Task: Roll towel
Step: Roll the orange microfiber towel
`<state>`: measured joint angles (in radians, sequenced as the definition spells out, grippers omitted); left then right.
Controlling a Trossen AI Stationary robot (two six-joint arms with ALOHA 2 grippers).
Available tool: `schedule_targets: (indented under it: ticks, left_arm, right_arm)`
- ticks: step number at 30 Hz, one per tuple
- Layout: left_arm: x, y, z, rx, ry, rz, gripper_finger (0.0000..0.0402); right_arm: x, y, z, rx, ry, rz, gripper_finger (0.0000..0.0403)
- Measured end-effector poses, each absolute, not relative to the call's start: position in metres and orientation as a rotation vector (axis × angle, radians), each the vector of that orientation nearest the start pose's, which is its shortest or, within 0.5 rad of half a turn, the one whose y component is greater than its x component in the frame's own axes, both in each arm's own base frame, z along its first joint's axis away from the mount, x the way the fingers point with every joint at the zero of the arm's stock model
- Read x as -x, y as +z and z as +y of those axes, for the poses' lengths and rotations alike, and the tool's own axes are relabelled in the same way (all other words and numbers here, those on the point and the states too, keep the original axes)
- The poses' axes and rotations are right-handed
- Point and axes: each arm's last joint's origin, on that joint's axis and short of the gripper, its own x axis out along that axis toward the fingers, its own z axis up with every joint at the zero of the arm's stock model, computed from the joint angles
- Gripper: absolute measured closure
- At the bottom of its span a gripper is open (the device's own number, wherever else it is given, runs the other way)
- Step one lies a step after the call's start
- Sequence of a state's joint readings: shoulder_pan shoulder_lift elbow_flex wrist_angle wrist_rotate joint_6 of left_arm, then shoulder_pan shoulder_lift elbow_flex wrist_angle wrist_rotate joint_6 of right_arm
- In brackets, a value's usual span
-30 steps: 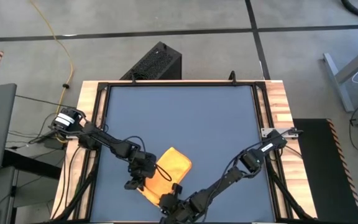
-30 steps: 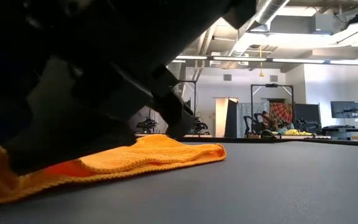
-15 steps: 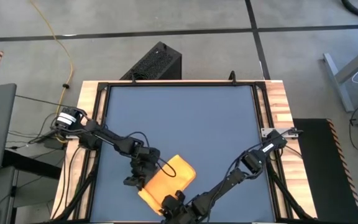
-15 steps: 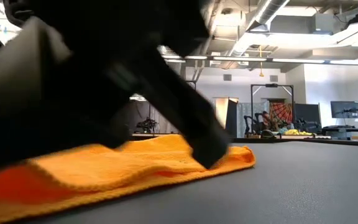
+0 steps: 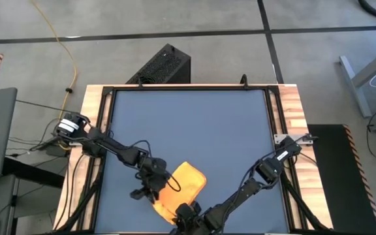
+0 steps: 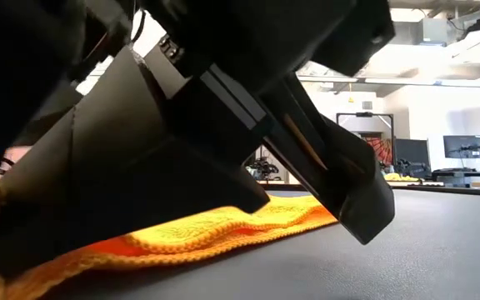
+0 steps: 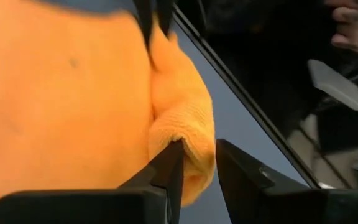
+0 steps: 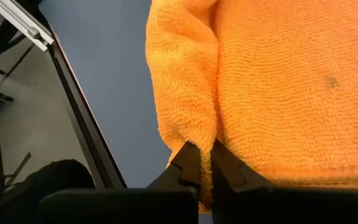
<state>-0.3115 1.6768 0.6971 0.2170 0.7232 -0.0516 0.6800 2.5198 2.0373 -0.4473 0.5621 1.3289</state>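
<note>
The right gripper (image 8: 199,163) pinches a rolled fold of the yellow towel (image 5: 181,183) at the table's (image 5: 194,117) near edge, while the left gripper (image 7: 197,163) hovers part open above the same fold's other end.

My fingers (image 8: 194,163) are matt black plastic, the right ones pinching the towel (image 8: 272,81), a soft, nubbly looped yellow cloth. The table (image 5: 194,124) is smooth matt blue, edged with pale wood.
</note>
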Motion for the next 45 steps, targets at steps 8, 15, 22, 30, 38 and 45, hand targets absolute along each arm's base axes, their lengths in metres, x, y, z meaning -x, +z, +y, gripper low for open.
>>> schedule_targets:
  ticks: [8, 15, 22, 30, 38, 45]
  left_arm:
    - [-0.265, 0.18, -0.099, 0.029, -0.772, 0.684, 0.0338]
    - [-0.246, 0.193, -0.131, -0.058, -0.81, 0.568, 0.034]
    - [-0.255, 0.15, -0.179, -0.173, -0.732, 0.5, 0.034]
    - [-0.26, 0.13, -0.187, -0.305, -0.802, 0.516, 0.0332]
    - [-0.257, 0.139, -0.191, -0.385, -0.835, 0.577, 0.0256]
    - [-0.26, 0.147, -0.191, -0.426, -0.764, 0.731, 0.0179]
  right_arm:
    - [-0.428, 0.122, 0.32, -0.737, -0.383, 0.699, 0.0377]
    - [-0.429, 0.122, 0.319, -0.757, -0.392, 0.699, 0.0375]
    - [-0.429, 0.122, 0.319, -0.79, -0.403, 0.694, 0.0374]
    - [-0.427, 0.121, 0.322, -0.817, -0.406, 0.688, 0.0373]
    - [-0.428, 0.121, 0.321, -0.821, -0.405, 0.686, 0.0373]
    - [-0.428, 0.121, 0.322, -0.817, -0.398, 0.684, 0.0373]
